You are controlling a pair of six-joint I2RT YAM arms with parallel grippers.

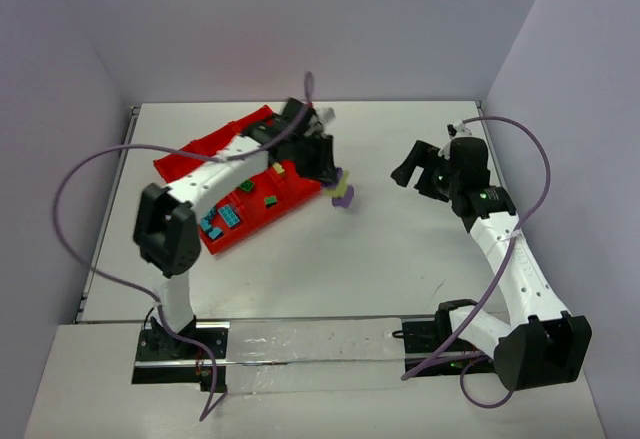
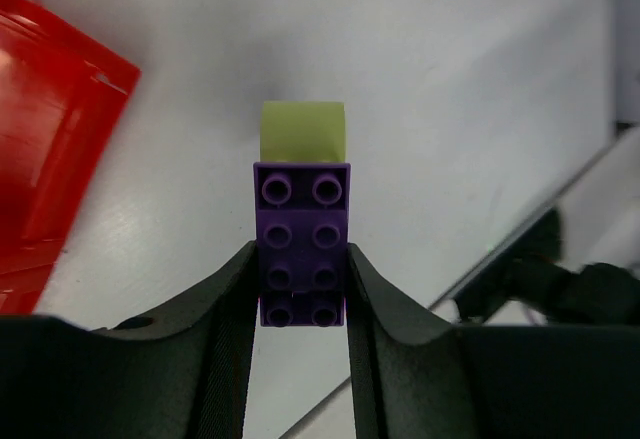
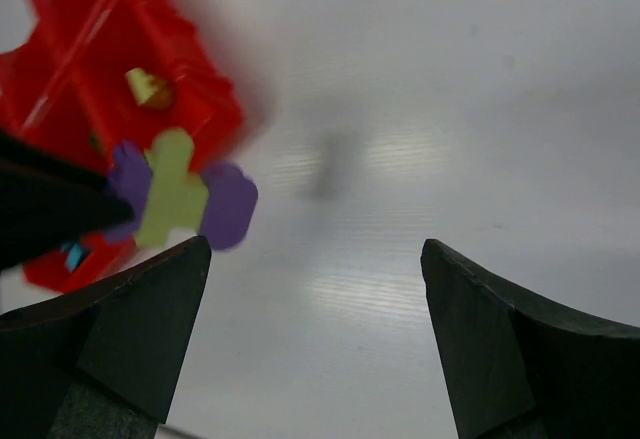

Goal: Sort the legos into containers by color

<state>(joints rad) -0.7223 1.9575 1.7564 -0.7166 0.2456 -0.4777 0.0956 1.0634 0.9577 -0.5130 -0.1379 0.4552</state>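
On a white table [image 1: 340, 279] boxed in by pale lavender walls [image 1: 300, 29] sits one bright red plastic compartment tray [image 1: 195, 154]. The left gripper [image 1: 335, 181] pinches a single purple and yellow-green studded brick clump [image 1: 342, 193] just off the tray's right edge. The right gripper [image 1: 410, 164] hangs spread wide, well apart. In the tray lie several teal bricks [image 1: 222, 219], two green bricks [image 1: 270, 200] and one yellow brick [image 1: 279, 169].

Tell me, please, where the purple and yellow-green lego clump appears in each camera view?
Top external: the clump is near centre, just off the red tray's right edge.
Left wrist: the clump is at centre, clamped in the left gripper.
Right wrist: the clump is left of centre and blurred.
Shared landmark: the red tray, at the left edge in the left wrist view and upper left in the right wrist view.
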